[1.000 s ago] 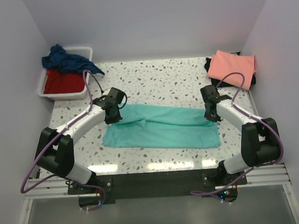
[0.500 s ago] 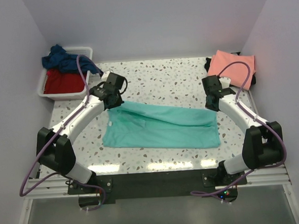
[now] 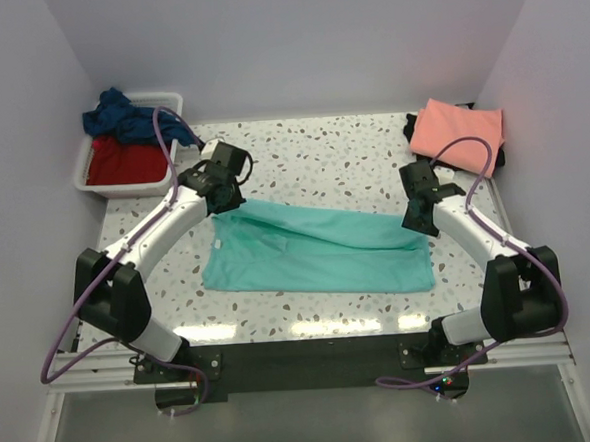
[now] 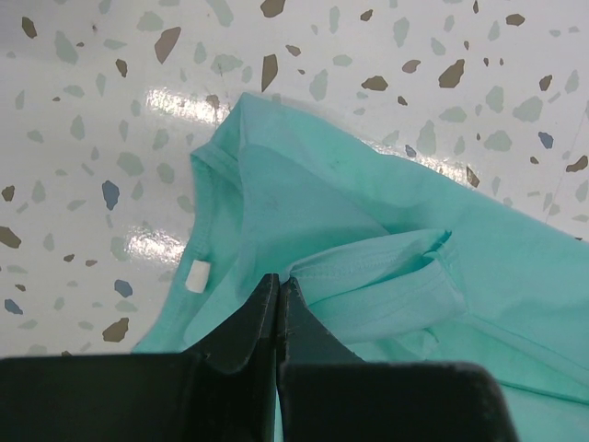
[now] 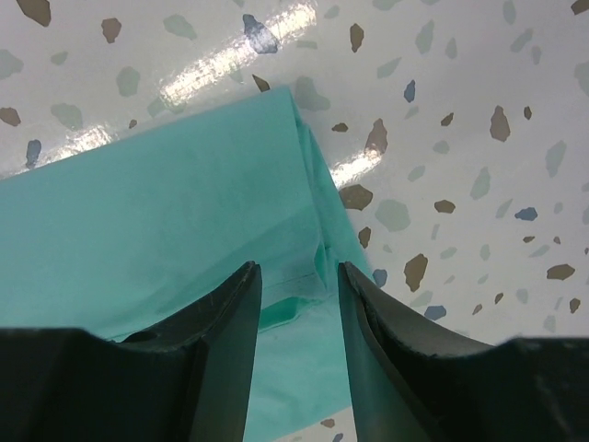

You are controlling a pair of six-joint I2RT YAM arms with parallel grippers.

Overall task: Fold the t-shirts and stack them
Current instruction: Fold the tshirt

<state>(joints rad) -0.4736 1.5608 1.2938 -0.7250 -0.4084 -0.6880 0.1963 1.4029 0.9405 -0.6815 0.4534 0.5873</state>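
Note:
A turquoise t-shirt [image 3: 317,255] lies folded lengthwise across the middle of the table. My left gripper [image 3: 224,199] is at its far left corner, shut [image 4: 278,279] on a fold of the teal cloth [image 4: 386,221], which rises a little toward the jaws. My right gripper [image 3: 416,220] hovers over the shirt's right end with its jaws open [image 5: 296,272]; teal cloth [image 5: 166,212] lies flat below and between them. A salmon-pink t-shirt [image 3: 457,131] sits folded on a black one [image 3: 410,130] at the far right corner.
A white plastic tub [image 3: 123,189] stands at the far left, holding a red shirt [image 3: 126,161] with a navy blue shirt [image 3: 123,116] draped over its back rim. Speckled tabletop [image 3: 311,155] shows beyond the teal shirt.
My right gripper has opened and let go of the shirt's right end, which now lies flat. The left gripper carried its corner away from me earlier and has barely moved since.

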